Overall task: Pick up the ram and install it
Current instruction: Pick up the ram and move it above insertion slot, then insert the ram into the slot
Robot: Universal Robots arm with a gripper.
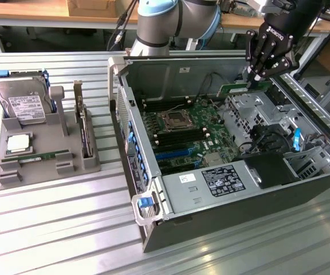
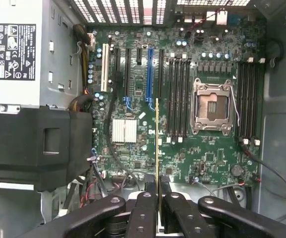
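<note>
The gripper (image 1: 251, 80) hangs above the open computer case (image 1: 171, 200), off to one side of the processor socket (image 2: 211, 106) and well clear of the motherboard (image 2: 133, 163); its fingers are drawn in narrow and clamp the ram (image 2: 157, 139) near its middle, so that both ends of the green stick jut out free. The grip near the middle looks chosen to leave the contact edge and most of the length unobstructed.

From the wrist view the ram is seen edge-on, a thin line running parallel to the memory slots (image 2: 178, 96) that flank the socket; it lies just past the nearer bank, on the side away from the socket. That parallel alignment fits a stick being lined up with a slot, though it is not seated; every slot beside the socket looks empty.

Well apart from the socket, outside the case on the exterior view's left, a grey tray (image 1: 16, 172) rests on the counter (image 1: 67, 229); it keeps the spare parts sorted in their own recesses. A second stick (image 1: 44, 156) lies flat in its groove, the hard drive (image 1: 24, 103) leans upright at the back, and the expansion card (image 1: 83, 129) stands on edge in its own slot.
</note>
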